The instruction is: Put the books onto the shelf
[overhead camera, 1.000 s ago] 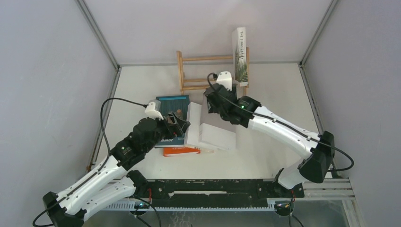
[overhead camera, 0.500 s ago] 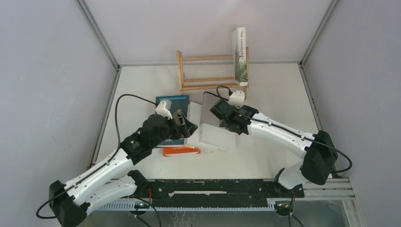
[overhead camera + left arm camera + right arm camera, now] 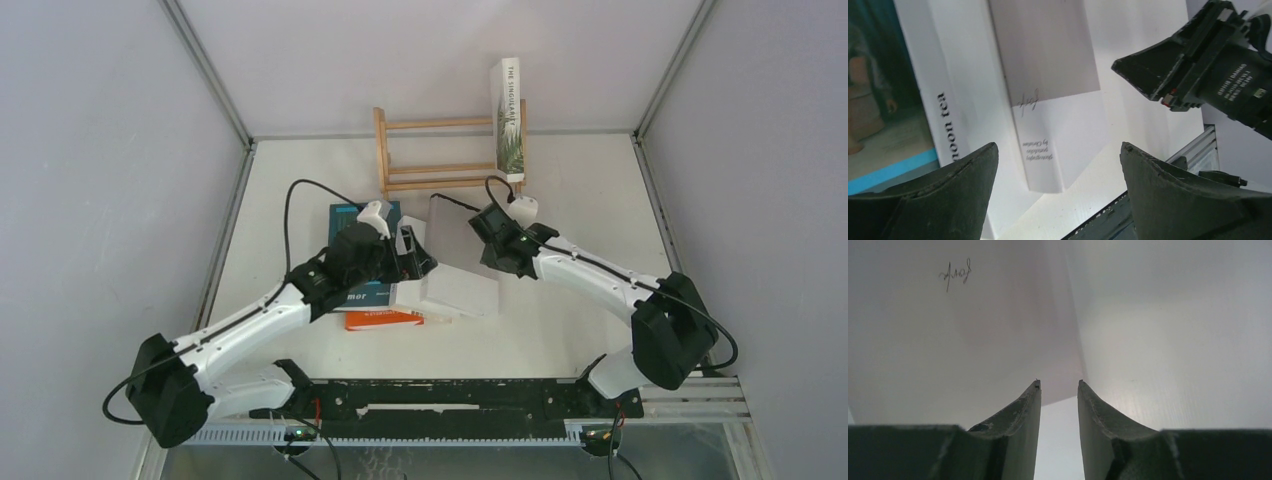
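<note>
Top external: the shelf [image 3: 425,124] holds only the palm-leaf book [image 3: 509,118]; other books [image 3: 375,295] lie heaped before it. Left gripper [image 3: 415,255] gapes wide, right gripper [image 3: 1059,383] narrow and empty at the grey book [image 3: 450,228]; a corner pinch could slip.

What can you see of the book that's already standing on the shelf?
The book is tall, slim and white, standing upright at the right end of the light-wood shelf, close against the right end post and rising well above it. Dark capitals run along its spine, reading roughly "The Singularit". A green palm-leaf picture covers its lower part. It looks closed and straight, not tilted. As far as the top view shows, only the shelf touches it.
</note>
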